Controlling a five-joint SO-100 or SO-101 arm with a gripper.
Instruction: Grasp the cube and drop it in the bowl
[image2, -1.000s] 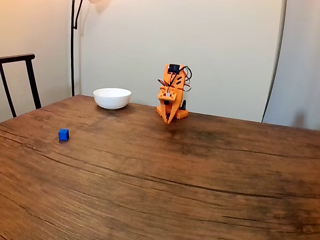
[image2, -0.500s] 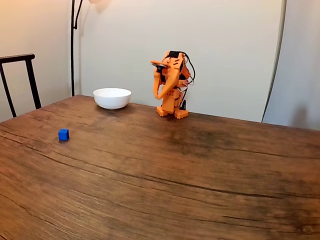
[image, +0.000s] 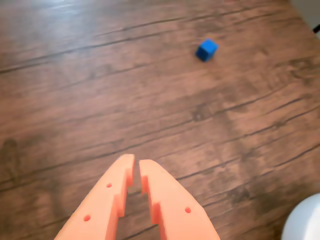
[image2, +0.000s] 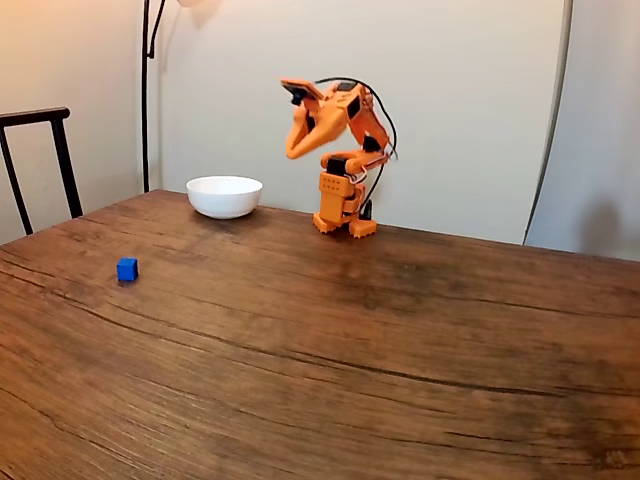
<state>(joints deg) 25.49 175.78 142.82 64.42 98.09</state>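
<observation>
Plainly, the cube (image: 206, 50) is small, solid bright blue; the gripper (image: 136, 165) seems nearly closed, empty.

cube (image2: 127, 269): solid bright blue, plain faces. bowl (image2: 224, 196): glossy plain white. arm (image2: 338, 150) + end effector (image: 136, 167): orange, black cables. desk (image2: 330, 370): brown wood, dark grain streaks. chair (image2: 38, 160): black. wall (image2: 450, 90): off-white.

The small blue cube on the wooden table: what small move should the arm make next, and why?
Probably reach forward and down toward the small bright blue cube. The orange gripper is raised above the wooden table, nearly closed and empty, and in the wrist view the cube lies ahead, to the upper right.
</observation>
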